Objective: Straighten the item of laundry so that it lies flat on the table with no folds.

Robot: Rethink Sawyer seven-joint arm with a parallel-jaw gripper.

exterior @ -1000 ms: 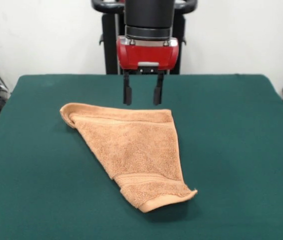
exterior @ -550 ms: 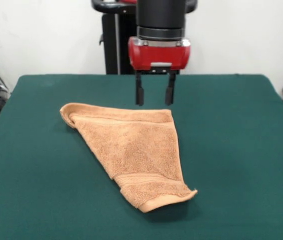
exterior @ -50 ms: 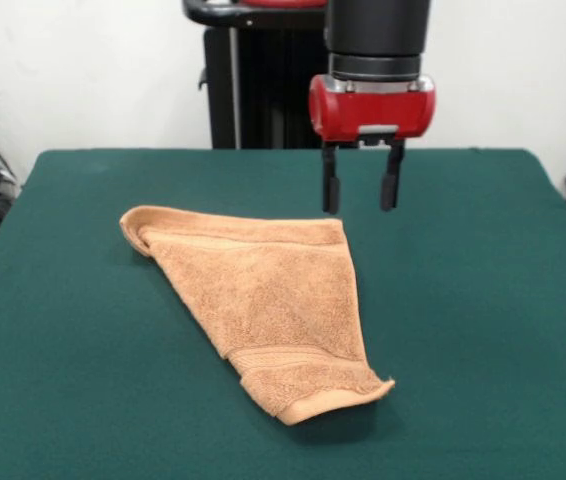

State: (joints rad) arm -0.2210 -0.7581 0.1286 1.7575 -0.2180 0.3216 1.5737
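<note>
Overall, the orange-tan towel [exterior @ -50 ms: 263, 300] lies folded into a rough triangle on the green surface [exterior @ -50 ms: 483, 320], a little left of the middle as the front view shows it. Its long far edge runs nearly straight from a rolled, curled-over corner at the left to a sharper corner at the right. From there the right edge drops steeply toward the camera, and the left edge slants down to meet it at a narrow near end. That near end carries a woven border band and a hem, and its tip lifts slightly off the cloth below, throwing a small shadow. A second band shows just inside the far edge.

The arm's red and black gripper [exterior @ -50 ms: 360, 190] hangs above the surface, just beyond and to the right of the towel's far right corner. The jaws are spread apart and hold nothing; both dark tips point straight down and are clear of the towel. Whether the tips reach the felt cannot be told from this angle.

Bare green felt surrounds the towel on every side. The widest stretch lies to the right, running out to the surface's right edge. A broad strip is also free to the left, and a narrower one lies between the towel's near tip and the picture's lower border. Behind the far edge, felt continues to the surface's back rim.
</note>
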